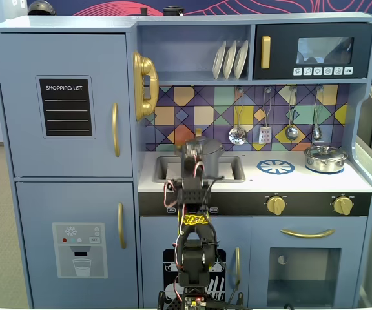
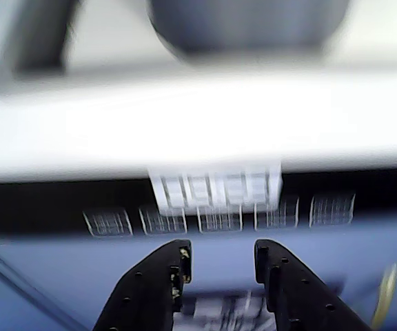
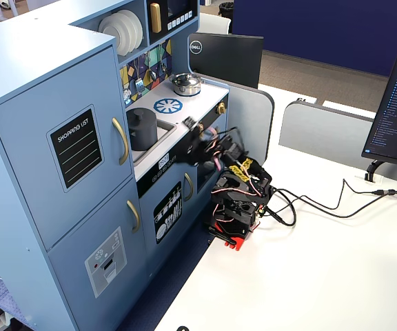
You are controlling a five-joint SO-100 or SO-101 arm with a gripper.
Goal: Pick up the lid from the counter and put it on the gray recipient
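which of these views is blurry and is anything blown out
The wrist view is motion-blurred: the gray recipient is smeared and the counter is overexposed to near white, though the gripper stays fairly crisp. Both fixed views are sharp and evenly lit.

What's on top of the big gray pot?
A flat dark-gray lid with a small knob sits on the gray pot. It covers the opening, so the inside cannot be seen.

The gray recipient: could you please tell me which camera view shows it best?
The side fixed view shows the gray recipient best, whole, standing in the sink. In the front fixed view the arm partly hides it. The blurred wrist view shows only its base.
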